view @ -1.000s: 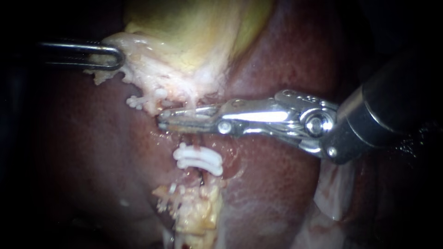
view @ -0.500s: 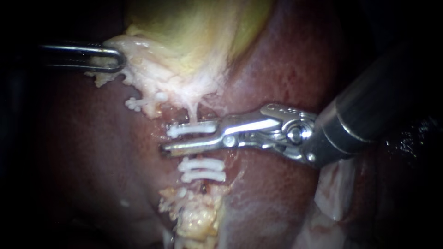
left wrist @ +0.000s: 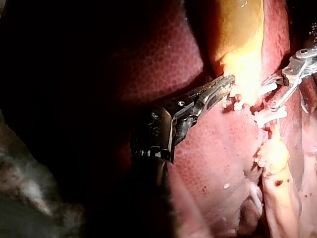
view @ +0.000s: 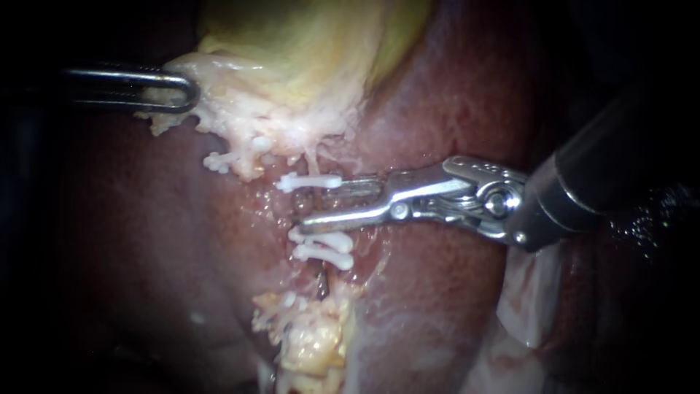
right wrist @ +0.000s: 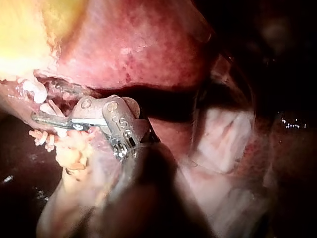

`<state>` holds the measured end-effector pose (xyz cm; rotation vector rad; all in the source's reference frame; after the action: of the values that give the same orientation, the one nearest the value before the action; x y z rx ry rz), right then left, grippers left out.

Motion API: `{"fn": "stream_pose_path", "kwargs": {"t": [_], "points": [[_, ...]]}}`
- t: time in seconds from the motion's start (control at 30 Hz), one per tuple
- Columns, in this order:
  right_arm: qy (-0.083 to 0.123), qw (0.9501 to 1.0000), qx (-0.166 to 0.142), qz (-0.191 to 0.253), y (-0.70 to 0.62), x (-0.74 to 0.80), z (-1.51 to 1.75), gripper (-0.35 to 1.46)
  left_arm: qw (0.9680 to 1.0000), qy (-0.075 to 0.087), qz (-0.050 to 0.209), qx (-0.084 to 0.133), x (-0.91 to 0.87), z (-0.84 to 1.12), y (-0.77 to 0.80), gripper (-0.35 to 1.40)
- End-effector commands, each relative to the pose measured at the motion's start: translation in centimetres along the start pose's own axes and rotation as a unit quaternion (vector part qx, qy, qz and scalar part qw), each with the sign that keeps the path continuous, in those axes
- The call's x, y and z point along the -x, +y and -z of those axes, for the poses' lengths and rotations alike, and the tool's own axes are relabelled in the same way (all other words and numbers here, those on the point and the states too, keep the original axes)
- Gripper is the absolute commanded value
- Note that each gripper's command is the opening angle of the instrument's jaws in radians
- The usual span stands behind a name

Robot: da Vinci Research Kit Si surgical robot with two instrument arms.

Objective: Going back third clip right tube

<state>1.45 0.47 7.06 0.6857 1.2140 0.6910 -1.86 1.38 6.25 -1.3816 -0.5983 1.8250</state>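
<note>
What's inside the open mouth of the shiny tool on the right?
Nothing gripped: the right instrument has open jaws, only reddish tissue between them. A white clip sits ahead of the upper jaw, hiding what it clamps.

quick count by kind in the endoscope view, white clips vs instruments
white clips: 3 clearly seen
instruments: 2, left instrument shut on gallbladder tissue, right instrument with jaws open
total: 5
</note>
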Motion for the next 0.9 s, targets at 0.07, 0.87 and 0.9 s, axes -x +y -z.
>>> {"fn": "stream_pose_path", "kwargs": {"t": [0.07, 0.87, 0.9], "points": [[0.002, 0.9993, 0.008, 0.036, -0.04, 0.02, 0.09, 0.50, 1.0000, 0.000, 0.000, 0.000, 0.00, 0.01, 0.00, -0.35], [-0.098, 0.9629, 0.024, 0.250, -0.56, -0.07, 0.95, 0.50, 1.0000, 0.000, 0.000, 0.000, 0.01, -0.01, -0.03, -0.35], [-0.098, 0.9629, 0.024, 0.250, -0.56, -0.08, 0.96, 0.50, 1.0000, 0.000, -0.001, 0.000, 0.02, -0.01, -0.03, -0.35]]}}
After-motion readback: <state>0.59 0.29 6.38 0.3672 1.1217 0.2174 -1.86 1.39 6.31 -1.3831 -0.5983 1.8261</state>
